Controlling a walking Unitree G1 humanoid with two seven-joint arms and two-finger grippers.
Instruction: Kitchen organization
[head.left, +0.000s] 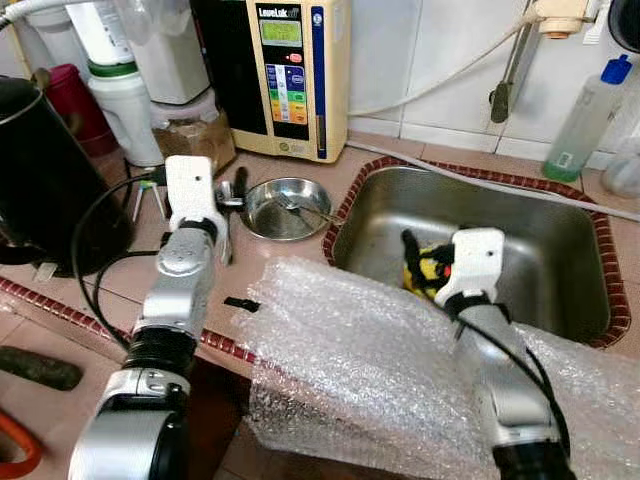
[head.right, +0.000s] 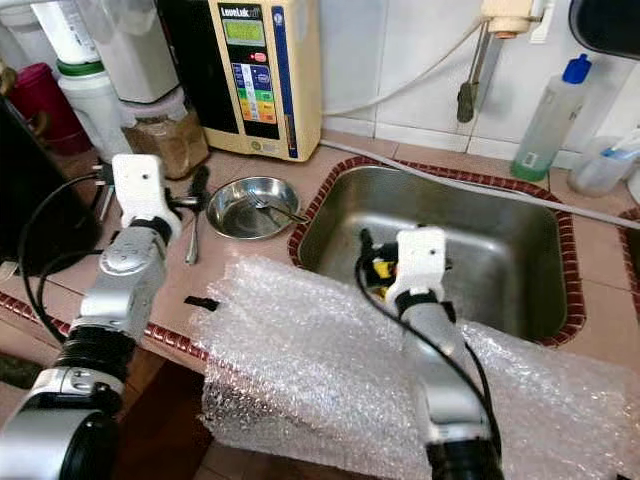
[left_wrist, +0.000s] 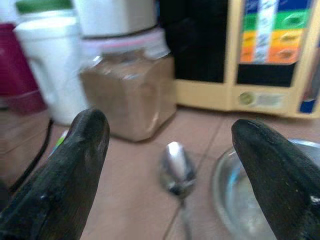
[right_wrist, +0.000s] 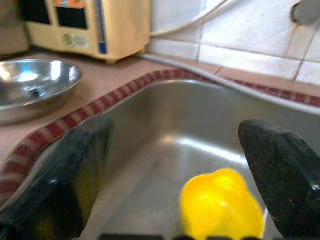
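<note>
A sheet of bubble wrap (head.left: 400, 370) hangs over the counter's front edge, before the steel sink (head.left: 560, 250). The right gripper (right_wrist: 175, 175) reaches into the sink, jaws wide apart and empty, with a yellow object (right_wrist: 222, 205) lying between them on the sink floor. The left gripper (left_wrist: 172, 170) hovers over the counter, jaws wide and empty, above a spoon (left_wrist: 176, 170) just beside a steel bowl (head.left: 285, 208).

Bowl (head.left: 285, 207) left of sink (head.left: 560, 250); spoon (left_wrist: 177, 172) beside bowl; bubble wrap (head.left: 360, 365) before sink; toy, perhaps, (right_wrist: 220, 202) in sink.
</note>
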